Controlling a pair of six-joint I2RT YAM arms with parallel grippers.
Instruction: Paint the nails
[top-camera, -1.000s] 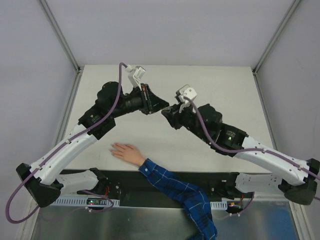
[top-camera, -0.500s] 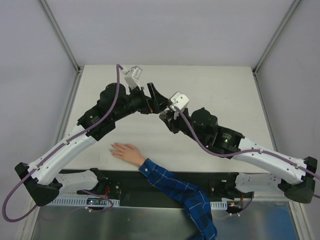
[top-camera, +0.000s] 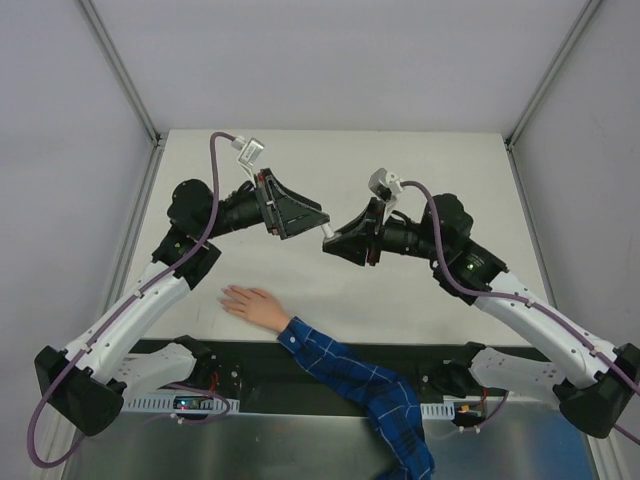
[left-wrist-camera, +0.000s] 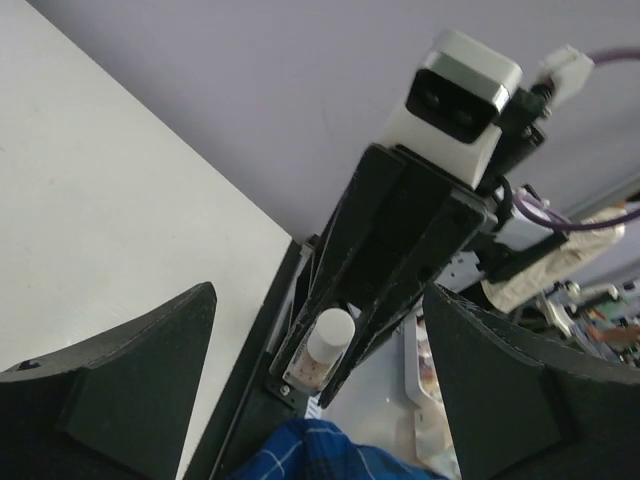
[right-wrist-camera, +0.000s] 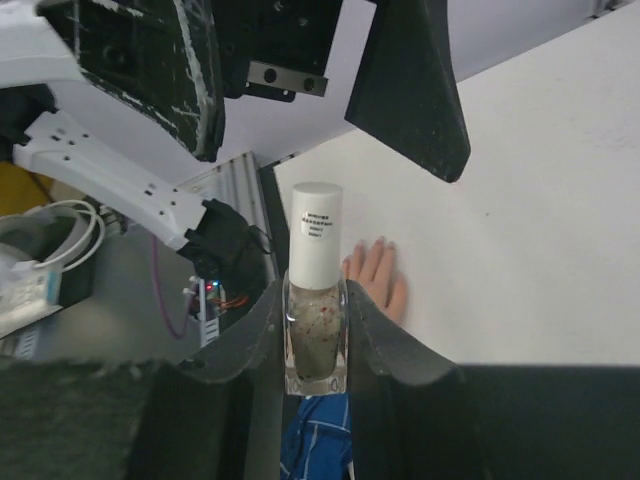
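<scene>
The small clear nail polish bottle (right-wrist-camera: 315, 335) with a white cap (right-wrist-camera: 314, 235) is held tilted between the fingers of my right gripper (right-wrist-camera: 313, 295), which is shut on its glass body. My left gripper (left-wrist-camera: 318, 295) is open, and its jaws stand wide on either side of the cap (left-wrist-camera: 330, 335) without touching it. From above, the left gripper (top-camera: 305, 222) and the right gripper (top-camera: 335, 236) face each other tip to tip over the middle of the table. The pale hand (top-camera: 250, 303) lies flat below them. Its nails (right-wrist-camera: 381, 243) are tiny at the fingertips.
The blue plaid sleeve (top-camera: 350, 385) runs from the hand over the table's near edge, across the black rail (top-camera: 300, 370) between the arm bases. The white table (top-camera: 450, 170) has raised side frames. The left gripper's black fingers (right-wrist-camera: 410, 80) hang just above the bottle in the right wrist view.
My left gripper has opened, let go of the white cap and drawn back to the left. The right gripper, still holding the bottle, has turned and shifted slightly towards the table's near edge. The hand has not moved.
</scene>
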